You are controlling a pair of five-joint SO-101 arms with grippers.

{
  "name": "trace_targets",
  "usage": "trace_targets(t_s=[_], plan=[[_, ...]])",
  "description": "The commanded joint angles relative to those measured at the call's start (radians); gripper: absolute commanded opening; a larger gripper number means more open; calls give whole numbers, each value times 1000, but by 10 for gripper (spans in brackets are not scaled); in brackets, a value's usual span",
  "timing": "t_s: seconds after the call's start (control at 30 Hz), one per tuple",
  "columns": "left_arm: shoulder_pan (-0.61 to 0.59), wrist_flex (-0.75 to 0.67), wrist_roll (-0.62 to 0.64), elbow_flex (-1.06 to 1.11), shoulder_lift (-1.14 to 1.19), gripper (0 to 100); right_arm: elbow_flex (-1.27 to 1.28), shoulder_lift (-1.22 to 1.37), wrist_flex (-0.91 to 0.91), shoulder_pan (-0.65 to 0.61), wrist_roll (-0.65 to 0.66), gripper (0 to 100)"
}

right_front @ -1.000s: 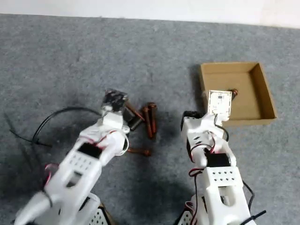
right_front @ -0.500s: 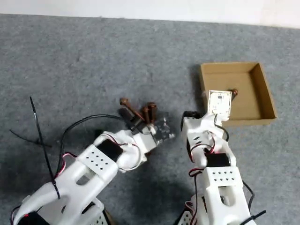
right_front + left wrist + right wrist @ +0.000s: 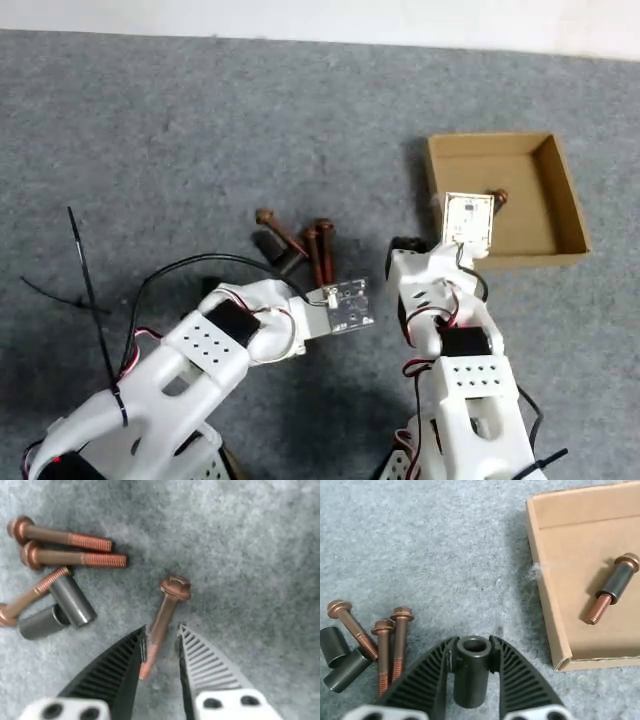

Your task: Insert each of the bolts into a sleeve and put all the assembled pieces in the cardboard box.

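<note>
Between left fingers [image 3: 119, 667], bolt [image 3: 169, 611], right fingers [image 3: 427, 677], sleeve [image 3: 471, 675]

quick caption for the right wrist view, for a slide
Right gripper grips a dark sleeve near the cardboard box, where one assembled piece lies.

Right arm [image 3: 462, 375] hides most of boxed bolt [image 3: 499, 197].

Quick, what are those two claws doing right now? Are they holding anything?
Left gripper: open, its jaws either side of a bolt, not gripping it.
Right gripper: shut on a sleeve.
</note>
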Motion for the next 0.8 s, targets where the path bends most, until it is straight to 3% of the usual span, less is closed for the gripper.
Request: trace_targets(t_s=[0.0, 0.37, 0.77], plan=[[-15, -61, -23, 7, -27, 105, -10, -31, -35, -5, 12, 5], [-7, -63, -25, -133, 288, 105, -10, -31, -35, -5, 12, 5], [-10, -63, -21, -266, 469, 105, -10, -36, -35, -5, 12, 5]])
